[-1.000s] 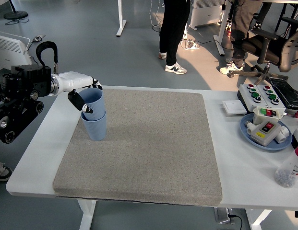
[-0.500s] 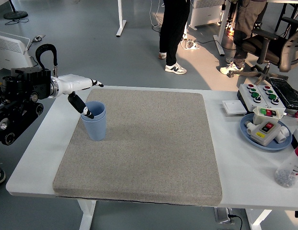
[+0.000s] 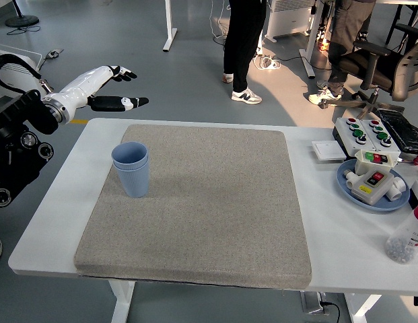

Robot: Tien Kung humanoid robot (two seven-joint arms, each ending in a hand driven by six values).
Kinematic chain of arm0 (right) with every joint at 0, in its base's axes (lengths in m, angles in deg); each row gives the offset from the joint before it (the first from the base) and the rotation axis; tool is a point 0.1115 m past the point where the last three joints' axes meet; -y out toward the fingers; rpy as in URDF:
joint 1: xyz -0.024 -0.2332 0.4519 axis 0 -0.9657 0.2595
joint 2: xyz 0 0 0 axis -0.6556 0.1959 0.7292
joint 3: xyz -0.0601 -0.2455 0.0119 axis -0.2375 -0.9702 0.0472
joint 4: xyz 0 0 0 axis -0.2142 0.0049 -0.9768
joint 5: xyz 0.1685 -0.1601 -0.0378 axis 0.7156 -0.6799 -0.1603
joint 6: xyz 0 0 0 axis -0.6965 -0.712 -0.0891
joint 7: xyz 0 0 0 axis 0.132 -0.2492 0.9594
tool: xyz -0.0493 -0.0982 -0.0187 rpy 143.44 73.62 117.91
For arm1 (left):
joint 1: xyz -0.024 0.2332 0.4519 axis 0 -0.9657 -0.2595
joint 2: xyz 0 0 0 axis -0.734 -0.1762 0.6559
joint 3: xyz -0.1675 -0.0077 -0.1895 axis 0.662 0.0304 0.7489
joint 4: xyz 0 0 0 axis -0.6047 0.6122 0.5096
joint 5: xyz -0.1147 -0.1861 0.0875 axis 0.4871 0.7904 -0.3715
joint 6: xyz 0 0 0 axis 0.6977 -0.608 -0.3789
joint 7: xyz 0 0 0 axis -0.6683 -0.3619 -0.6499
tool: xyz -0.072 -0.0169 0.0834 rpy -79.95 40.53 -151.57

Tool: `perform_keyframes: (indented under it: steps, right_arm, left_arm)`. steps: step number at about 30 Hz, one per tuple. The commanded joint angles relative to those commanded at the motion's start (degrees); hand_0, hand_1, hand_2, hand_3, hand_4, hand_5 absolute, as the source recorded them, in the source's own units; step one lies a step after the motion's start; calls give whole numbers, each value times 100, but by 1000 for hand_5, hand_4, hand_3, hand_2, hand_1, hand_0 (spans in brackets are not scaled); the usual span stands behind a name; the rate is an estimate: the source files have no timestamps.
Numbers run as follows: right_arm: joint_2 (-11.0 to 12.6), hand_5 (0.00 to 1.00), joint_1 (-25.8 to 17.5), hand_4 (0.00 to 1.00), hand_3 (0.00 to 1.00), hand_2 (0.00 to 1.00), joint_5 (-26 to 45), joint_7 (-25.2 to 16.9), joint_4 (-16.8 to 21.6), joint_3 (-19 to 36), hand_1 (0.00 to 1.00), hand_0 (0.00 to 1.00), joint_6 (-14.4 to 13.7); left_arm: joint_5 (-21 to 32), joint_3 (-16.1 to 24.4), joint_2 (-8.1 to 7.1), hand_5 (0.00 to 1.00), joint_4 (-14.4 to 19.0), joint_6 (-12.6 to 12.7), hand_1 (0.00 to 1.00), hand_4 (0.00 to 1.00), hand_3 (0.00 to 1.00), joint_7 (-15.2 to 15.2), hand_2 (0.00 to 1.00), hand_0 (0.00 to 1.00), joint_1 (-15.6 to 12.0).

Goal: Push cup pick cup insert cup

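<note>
Two blue cups (image 3: 132, 168) stand nested, one inside the other, upright on the left part of the grey mat (image 3: 209, 202). My left hand (image 3: 116, 87) is white with black fingertips, raised above and behind the table's far left corner, well clear of the cups. Its fingers are spread and hold nothing. My right arm is not in view.
At the table's right edge stand a blue plate (image 3: 370, 195) with a white button box, a control box with green and red buttons (image 3: 370, 132) and a clear bottle (image 3: 408, 235). People's legs (image 3: 244, 47) and an office chair (image 3: 380, 60) are beyond the table.
My left hand let go of the upper cup, which dropped fully into the lower one. The hand then lifted up and away to the far left.
</note>
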Motion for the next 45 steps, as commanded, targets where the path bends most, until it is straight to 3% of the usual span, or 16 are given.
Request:
perform_keyframes:
  steps: [2,3,5,8,9,14,15,18,22,25,27,32,33,35,45]
  right_arm:
    - [-1,812,2,135,554,555,26,-6,-1,-14,505,529,-2]
    - [0,813,11,135,553,555,63,-16,-4,-35,505,529,-3]
    - [-2,813,27,135,553,555,101,-27,-8,-53,505,529,-6]
    - [-6,813,48,135,553,555,158,-53,-18,-74,505,529,-10]
    - [-8,811,55,135,554,555,176,-62,-21,-77,505,529,-11]
    - [-15,811,70,135,554,555,209,-102,-38,-66,505,529,-10]
    - [-16,814,70,136,554,555,208,-111,-42,-57,505,529,-8]
    - [-14,814,77,136,554,555,224,-133,-50,-51,505,529,-6]
    - [3,813,98,135,555,555,222,-162,-60,-46,505,529,7]
    - [1,813,110,135,555,555,236,-185,-71,-28,505,529,1]
    - [-2,814,114,134,554,555,241,-194,-75,-19,505,529,0]
    - [-3,814,126,134,554,555,214,-195,-81,6,505,529,5]
    - [-2,818,128,133,554,555,191,-192,-82,22,504,529,8]
    - [0,818,130,133,554,555,155,-186,-84,44,504,529,16]
    - [-2,821,133,130,554,555,147,-189,-86,47,503,529,14]
  left_arm:
    - [339,265,6,714,153,108,682,685,604,130,633,705,-191]
    - [617,514,41,777,330,232,689,639,618,379,658,688,-402]
    - [1057,872,104,777,569,466,689,639,618,742,658,688,-716]
    - [1767,1452,222,777,923,762,689,639,618,1005,658,688,-1246]
    - [1991,1614,260,998,1020,778,746,615,703,974,728,729,-1400]
    - [3220,2406,461,998,1536,651,746,615,703,561,728,729,-2253]
    - [3443,2522,511,998,1632,628,807,625,759,467,790,783,-2400]
    - [4151,2788,632,998,1873,510,807,625,759,281,790,783,-2830]
    - [5142,3052,921,998,2168,260,821,628,766,143,801,799,-3456]
    - [5357,3191,1195,998,2342,155,821,628,766,73,801,799,-3935]
    - [5360,3204,1276,998,2416,102,840,634,767,12,817,822,-4150]
    - [5368,3165,1309,998,2493,50,840,634,767,-167,817,822,-4428]
    - [5368,3138,1297,998,2515,56,884,638,789,-259,865,873,-4495]
    - [5380,3085,1270,998,2552,81,884,638,789,-449,865,873,-4595]
    - [5350,2988,1273,998,2492,128,890,636,802,-671,878,881,-4661]
